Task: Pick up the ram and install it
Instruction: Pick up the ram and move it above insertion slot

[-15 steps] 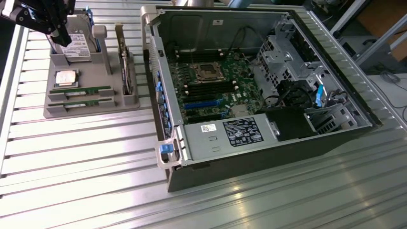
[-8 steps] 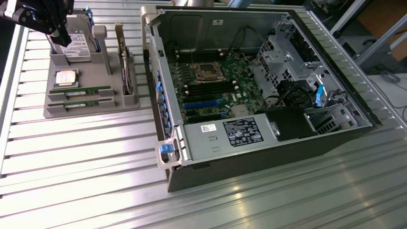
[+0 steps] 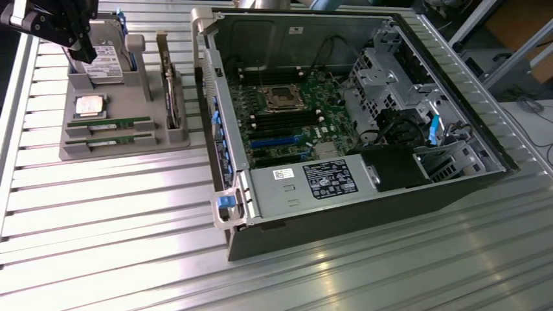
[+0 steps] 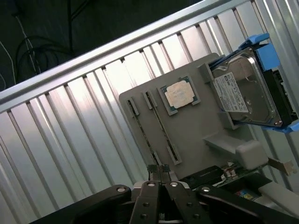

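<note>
Gripper [image 3: 85, 53] [image 4: 161, 169]: fingers pressed together, nothing between them. It hangs above the tray's far edge by the hard drive, apart from the ram.
Ram [image 3: 110, 121] [image 4: 162, 128]: two green sticks standing on edge (white labels facing out), side by side in slots along the tray's near edge.
Tray [image 3: 87, 150] [image 4: 196, 126]: grey, on the slatted table [image 3: 112, 227] near its edge at the exterior view's left.
CPU [image 3: 90, 103] [image 4: 179, 94]: flat in its recess, between ram and hard drive.
Hard drive [image 3: 108, 61] [image 4: 243, 93]: propped in a blue-edged holder.
Case [image 3: 363, 207]: open, motherboard [image 3: 276, 116] showing, just beside the tray.
</note>
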You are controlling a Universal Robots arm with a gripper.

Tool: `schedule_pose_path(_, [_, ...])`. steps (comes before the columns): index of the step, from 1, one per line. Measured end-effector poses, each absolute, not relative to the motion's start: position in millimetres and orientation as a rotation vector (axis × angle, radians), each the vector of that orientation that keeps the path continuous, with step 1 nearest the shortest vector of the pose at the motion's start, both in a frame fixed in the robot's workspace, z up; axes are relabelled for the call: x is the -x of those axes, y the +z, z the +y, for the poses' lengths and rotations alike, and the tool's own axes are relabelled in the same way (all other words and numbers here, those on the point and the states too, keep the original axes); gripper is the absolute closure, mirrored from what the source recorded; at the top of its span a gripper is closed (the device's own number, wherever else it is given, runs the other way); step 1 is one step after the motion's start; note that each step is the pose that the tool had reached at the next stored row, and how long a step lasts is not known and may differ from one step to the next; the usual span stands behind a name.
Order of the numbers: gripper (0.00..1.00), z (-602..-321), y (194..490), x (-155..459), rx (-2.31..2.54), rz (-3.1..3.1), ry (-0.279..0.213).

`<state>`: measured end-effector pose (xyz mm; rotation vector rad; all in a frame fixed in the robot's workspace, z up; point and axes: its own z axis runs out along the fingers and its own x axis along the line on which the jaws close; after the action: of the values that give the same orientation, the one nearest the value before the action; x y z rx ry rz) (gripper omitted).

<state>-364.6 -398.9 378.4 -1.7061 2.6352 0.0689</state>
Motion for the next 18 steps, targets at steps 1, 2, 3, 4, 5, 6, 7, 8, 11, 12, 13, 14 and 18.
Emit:
schedule_pose_path(1, [0.89,-398.9,378.4,364.6,1.714,2.63,0.069])
schedule_pose_path(2, [0.89,-398.9,378.4,364.6,1.722,2.625,0.069])
schedule_pose_path(3, [0.89,-398.9,378.4,364.6,1.732,2.619,0.069])
schedule_pose_path(4, [0.89,-398.9,378.4,364.6,1.74,2.614,0.069])
schedule_pose_path(5, [0.89,-398.9,378.4,364.6,1.754,2.605,0.069])
schedule_pose_path(6, [0.89,-398.9,378.4,364.6,1.762,2.599,0.069])
schedule_pose_path(7, [0.89,-398.9,378.4,364.6,1.768,2.595,0.069])
schedule_pose_path(8, [0.89,-398.9,378.4,364.6,1.779,2.588,0.069])
schedule_pose_path(11, [0.89,-398.9,378.3,364.6,1.811,2.566,0.069])
schedule_pose_path(12, [0.89,-398.9,378.3,364.6,1.818,2.562,0.069])
schedule_pose_path(13, [0.89,-398.9,378.3,364.6,1.827,2.555,0.069])
schedule_pose_path(14, [0.89,-398.9,378.3,364.6,1.834,2.551,0.069])
schedule_pose_path(18, [0.89,-398.9,378.2,364.6,1.882,2.516,0.069])
